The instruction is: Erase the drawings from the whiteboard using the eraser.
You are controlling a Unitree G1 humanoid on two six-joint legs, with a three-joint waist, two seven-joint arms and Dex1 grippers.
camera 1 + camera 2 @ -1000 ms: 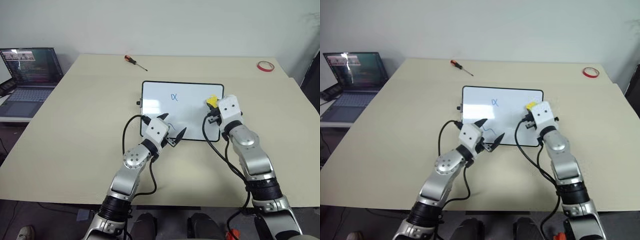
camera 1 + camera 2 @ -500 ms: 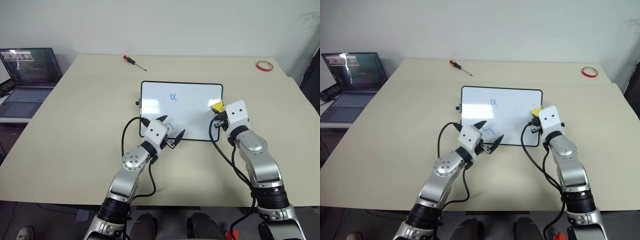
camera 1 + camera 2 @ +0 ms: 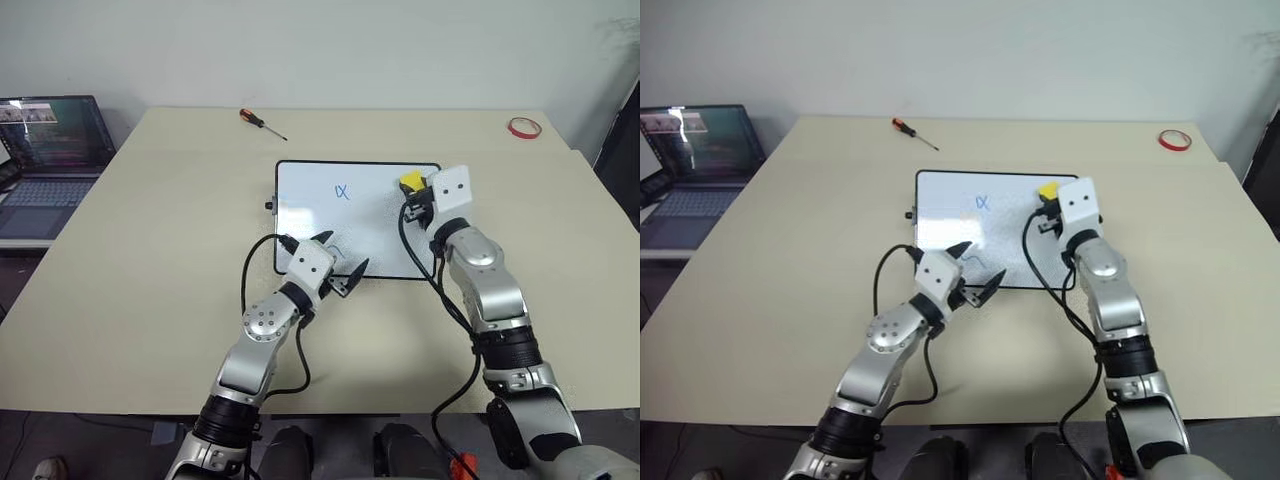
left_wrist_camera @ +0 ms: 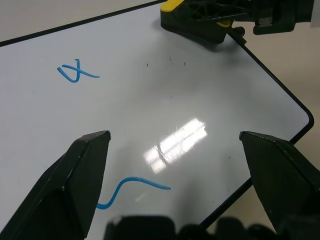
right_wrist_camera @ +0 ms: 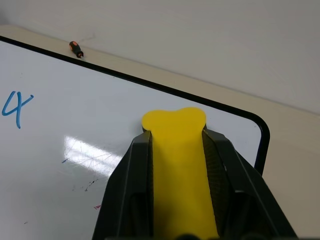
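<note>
The whiteboard [image 3: 330, 215] lies flat near the middle of the beige table [image 3: 150, 260]; the right gripper [image 3: 410, 188] sits over the board's far right corner, its 2 fingers clamped on the yellow eraser [image 5: 179, 165] (the block juts out past the fingertips); the left gripper [image 3: 339, 262] hovers at the near edge with jaws spread and empty; 2 drawings are visible, an alpha-like loop [image 4: 76, 72] and a wavy line [image 4: 131, 188].
</note>
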